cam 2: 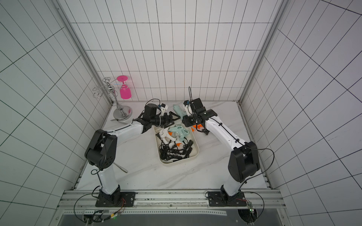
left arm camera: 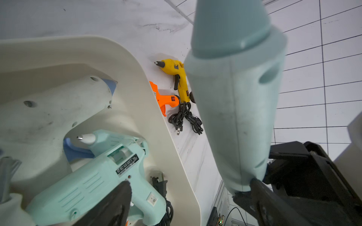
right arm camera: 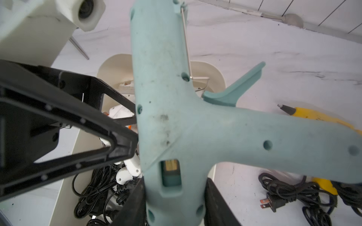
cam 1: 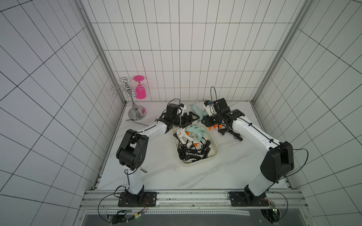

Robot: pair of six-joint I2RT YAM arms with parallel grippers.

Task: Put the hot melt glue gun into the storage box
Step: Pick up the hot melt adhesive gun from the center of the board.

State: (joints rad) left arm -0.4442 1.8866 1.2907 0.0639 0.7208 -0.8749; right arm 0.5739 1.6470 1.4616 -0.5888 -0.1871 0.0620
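A pale teal hot melt glue gun [cam 1: 196, 110] [cam 2: 178, 111] [right arm camera: 172, 117] hangs in the air over the far end of the storage box [cam 1: 215, 150] [cam 2: 196, 150]. My right gripper [cam 1: 203, 119] [right arm camera: 175, 205] is shut on the gun's rear end. My left gripper [cam 1: 195, 119] [left arm camera: 188, 201] stands wide open beside it, one finger [right arm camera: 88, 137] touching the barrel's side [left arm camera: 235, 117]. The cream-white box [left arm camera: 156, 117] holds a mint gun [left arm camera: 94, 176], white guns [cam 1: 183, 137] and tangled black cords.
On the table to the right of the box lie a yellow gun [left arm camera: 176, 72] [right arm camera: 313, 115], an orange gun [left arm camera: 162, 99] and their black cords [cam 1: 233, 135]. A chrome glass rack [cam 1: 135, 112] with a pink glass [cam 1: 140, 90] stands at the back left.
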